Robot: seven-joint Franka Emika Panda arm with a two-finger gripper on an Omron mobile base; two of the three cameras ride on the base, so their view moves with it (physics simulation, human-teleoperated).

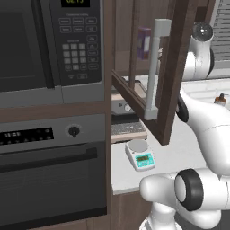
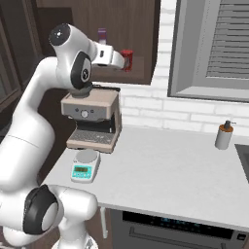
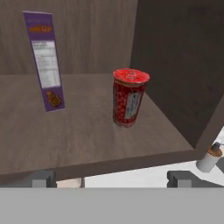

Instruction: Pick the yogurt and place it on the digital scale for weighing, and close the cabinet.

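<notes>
Yogurt (image 3: 128, 98) upright on shelf, ahead of tool (image 3: 112, 178)

Gripper (image 3: 112, 178) raised, jaws wide apart

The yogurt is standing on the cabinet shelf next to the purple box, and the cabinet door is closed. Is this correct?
Not quite. The yogurt does stand on the shelf near the purple box, but the cabinet door is open, swung outward, as the left base view shows.
</notes>
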